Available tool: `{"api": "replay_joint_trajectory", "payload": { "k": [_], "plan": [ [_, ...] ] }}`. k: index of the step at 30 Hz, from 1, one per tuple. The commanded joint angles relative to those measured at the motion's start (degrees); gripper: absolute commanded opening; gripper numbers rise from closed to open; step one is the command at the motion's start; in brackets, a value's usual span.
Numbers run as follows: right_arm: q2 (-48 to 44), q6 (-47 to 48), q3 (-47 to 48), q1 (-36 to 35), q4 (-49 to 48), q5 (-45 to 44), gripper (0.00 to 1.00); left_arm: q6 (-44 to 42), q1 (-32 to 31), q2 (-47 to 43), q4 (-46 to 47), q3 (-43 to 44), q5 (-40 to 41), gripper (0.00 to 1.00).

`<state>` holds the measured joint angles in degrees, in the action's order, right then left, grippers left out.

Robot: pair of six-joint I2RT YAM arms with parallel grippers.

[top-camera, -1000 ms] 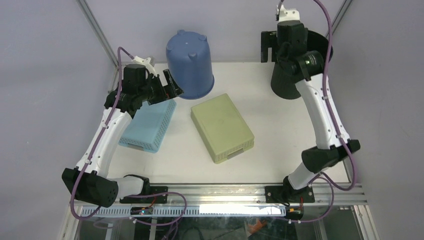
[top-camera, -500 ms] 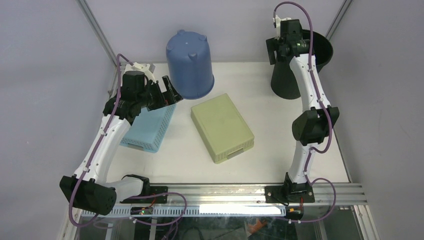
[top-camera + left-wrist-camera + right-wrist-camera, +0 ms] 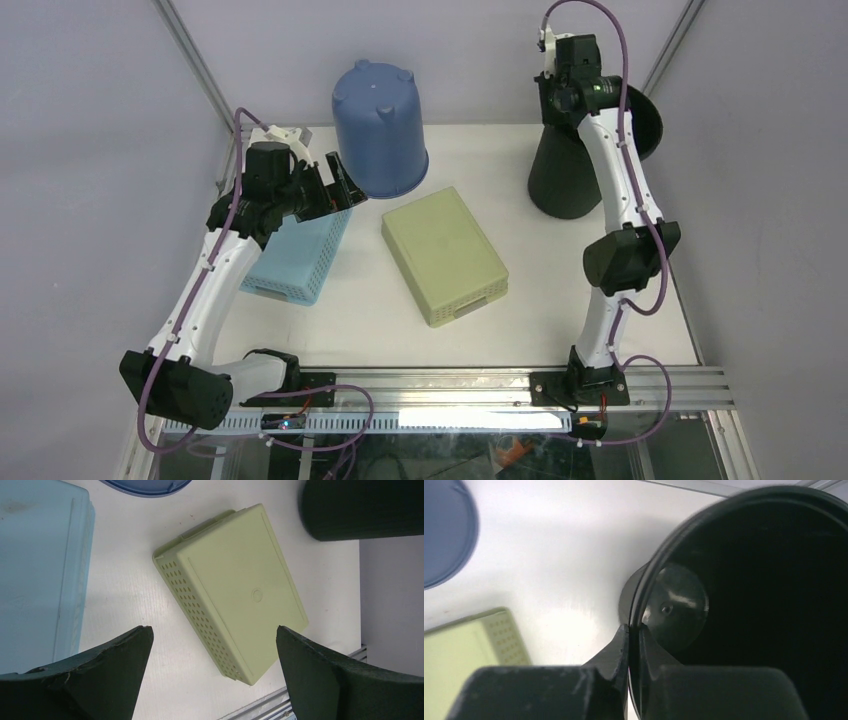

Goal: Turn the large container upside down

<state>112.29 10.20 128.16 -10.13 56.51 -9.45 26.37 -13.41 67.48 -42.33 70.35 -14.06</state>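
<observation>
Right wrist view: the large black plastic bucket (image 3: 749, 580), tilted at the far right of the white table (image 3: 549, 555) with its mouth leaning rightward, is clamped by its left rim in the right gripper (image 3: 634, 628).

Your two arms share one build: glossy white shell links on the left arm (image 3: 205, 280) and the right arm (image 3: 630, 190), broken by rounded matte-black joint housings (image 3: 625, 258). A purple cable (image 3: 238, 135) loops loosely along each arm, and a small white connector block (image 3: 285, 135) caps each wrist. The left tool (image 3: 212, 630) has broad, dark, wedge-shaped fingers (image 3: 100, 675) with roughened edges; the right tool (image 3: 633, 627) has the same dark fingers, tapering to thin tips. The base plates (image 3: 590, 385) are black.
</observation>
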Motion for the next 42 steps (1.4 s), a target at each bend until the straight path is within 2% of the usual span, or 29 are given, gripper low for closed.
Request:
{"api": "replay_joint_trajectory", "payload": {
  "k": [1,6,11,16,19,23,27,31,37,42],
  "plan": [
    [-7.6,-5.6,6.9,-1.5,-0.1,3.8,0.01,-0.6,0.3,0.5,2.4,0.2,-1.8,0.99],
    [-9.5,-12.4,8.4,-1.6,-0.9,11.4,0.0,-0.6,0.3,1.6,2.8,0.7,-2.1,0.99],
    [-13.0,-21.3,2.9,-0.6,-6.8,15.5,0.0,-0.4,0.3,1.9,2.9,1.1,-2.0,0.99],
    [-22.9,-37.9,-20.1,5.0,-29.6,29.1,0.0,-0.4,0.3,2.0,3.0,1.1,-2.1,0.99],
    [-26.7,-46.6,-31.6,8.3,-40.7,32.6,0.0,-0.3,0.3,1.9,2.9,1.3,-3.1,0.99],
    [-31.3,-54.9,-45.8,11.9,-50.0,34.6,0.0,-1.1,-0.4,1.8,2.8,2.3,-5.5,0.99],
    [-37.3,-60.0,-60.6,16.8,-56.4,38.5,0.0,-1.0,-7.6,3.5,2.0,6.7,-3.5,0.99],
    [-43.3,-57.9,-71.1,19.6,-54.0,40.1,0.0,0.3,-15.0,8.1,3.8,11.1,-1.7,0.99],
    [-53.3,-50.0,-79.5,20.1,-40.0,35.6,0.0,0.6,-17.8,16.7,8.3,15.8,-1.3,0.99],
    [-58.8,-45.5,-82.7,20.1,-31.9,29.6,0.15,-0.9,-17.9,25.0,10.7,20.4,-1.5,0.99]
  ]
}}
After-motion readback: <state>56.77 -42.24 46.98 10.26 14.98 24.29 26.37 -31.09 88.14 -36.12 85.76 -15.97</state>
